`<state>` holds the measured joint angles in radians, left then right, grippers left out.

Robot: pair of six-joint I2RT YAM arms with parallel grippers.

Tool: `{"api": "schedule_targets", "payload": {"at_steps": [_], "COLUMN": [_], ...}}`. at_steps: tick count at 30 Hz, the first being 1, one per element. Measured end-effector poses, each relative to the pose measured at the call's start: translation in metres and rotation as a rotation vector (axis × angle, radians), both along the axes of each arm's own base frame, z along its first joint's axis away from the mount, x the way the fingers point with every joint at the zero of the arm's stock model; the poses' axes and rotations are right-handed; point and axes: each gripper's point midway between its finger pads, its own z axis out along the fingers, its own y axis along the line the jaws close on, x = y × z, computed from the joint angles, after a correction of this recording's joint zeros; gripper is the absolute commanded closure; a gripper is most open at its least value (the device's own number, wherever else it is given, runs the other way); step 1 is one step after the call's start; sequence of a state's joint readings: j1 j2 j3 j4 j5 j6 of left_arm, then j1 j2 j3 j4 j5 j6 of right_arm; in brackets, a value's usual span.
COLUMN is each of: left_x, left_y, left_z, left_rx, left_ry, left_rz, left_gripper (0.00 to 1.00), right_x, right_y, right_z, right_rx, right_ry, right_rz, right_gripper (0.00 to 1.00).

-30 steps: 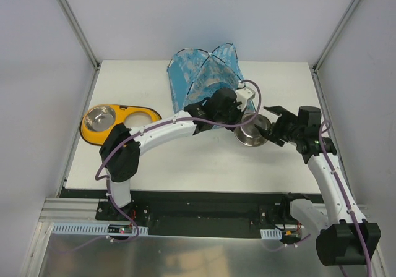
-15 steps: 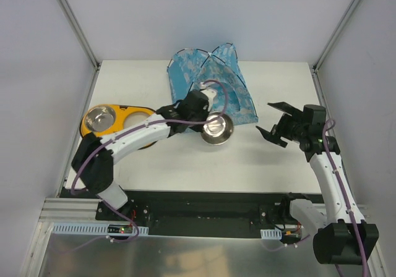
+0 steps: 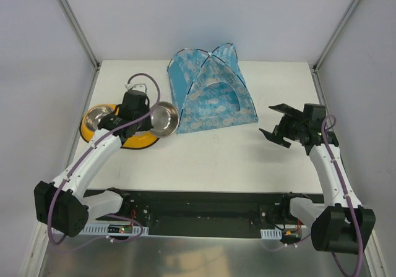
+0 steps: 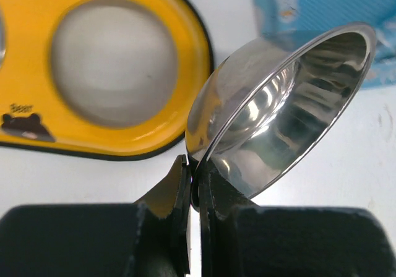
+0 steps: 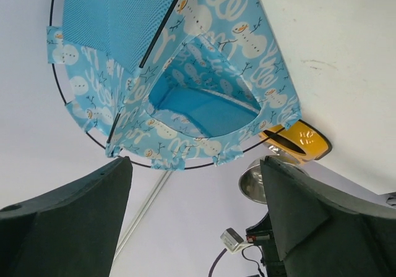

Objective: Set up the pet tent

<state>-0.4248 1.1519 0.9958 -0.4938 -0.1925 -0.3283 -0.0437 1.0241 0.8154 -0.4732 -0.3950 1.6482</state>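
Note:
The pet tent (image 3: 210, 94) stands upright at the back middle of the table, light blue with white print and black poles, its opening facing front; the right wrist view shows it too (image 5: 179, 73). My left gripper (image 3: 145, 121) is shut on the rim of a steel bowl (image 3: 164, 117), held tilted above the table beside the empty right hole of the yellow double bowl holder (image 3: 124, 142). In the left wrist view my left gripper (image 4: 195, 184) pinches the bowl (image 4: 278, 110) next to the holder (image 4: 111, 135). My right gripper (image 3: 276, 121) hangs open to the tent's right, holding nothing (image 5: 197, 162).
A second steel bowl (image 3: 101, 117) sits in the holder's left hole. Metal frame posts (image 3: 74, 23) rise at the table's back corners. The table's front edge (image 3: 198, 189) runs just before the arm bases.
My left arm has carried the steel bowl leftward, from the tent's right side to the yellow holder. My right gripper has opened, let the bowl go and drawn back slightly.

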Motion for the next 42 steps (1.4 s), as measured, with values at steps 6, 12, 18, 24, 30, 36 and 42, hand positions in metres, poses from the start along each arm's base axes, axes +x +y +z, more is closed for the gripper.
{"api": "schedule_targets", "payload": {"at_steps": [6, 12, 18, 24, 30, 36, 42], "left_x": [0.013, 0.019, 0.034, 0.029, 0.026, 0.001, -0.049], "left_y": [0.066, 0.101, 0.105, 0.104, 0.108, 0.111, 0.113], "left_z": [-0.014, -0.060, -0.077, -0.078, -0.054, -0.002, 0.061], "left_rx": [-0.076, -0.214, -0.313, -0.329, -0.323, -0.303, -0.278], "left_ry": [0.079, 0.272, 0.361, 0.401, 0.351, 0.219, 0.052], "left_rz": [0.266, 0.447, 0.501, 0.522, 0.529, 0.520, 0.505], "left_gripper": [1.00, 1.00, 0.51, 0.01, 0.01, 0.01, 0.01], "right_x": [0.003, 0.008, 0.005, 0.000, -0.002, -0.024, -0.035], "right_y": [-0.005, -0.015, -0.021, -0.024, -0.027, -0.037, -0.064], "right_z": [-0.009, 0.003, -0.002, -0.008, -0.008, -0.013, 0.014], "right_rx": [-0.086, -0.183, -0.215, -0.266, -0.377, -0.544, -0.769], "right_ry": [0.037, -0.003, 0.009, 0.045, 0.027, 0.046, 0.047], "right_rz": [0.041, 0.059, 0.067, 0.126, 0.278, 0.449, 0.547], "right_gripper": [0.11, 0.11, 0.10, 0.04, 0.02, 0.01, 0.01]}}
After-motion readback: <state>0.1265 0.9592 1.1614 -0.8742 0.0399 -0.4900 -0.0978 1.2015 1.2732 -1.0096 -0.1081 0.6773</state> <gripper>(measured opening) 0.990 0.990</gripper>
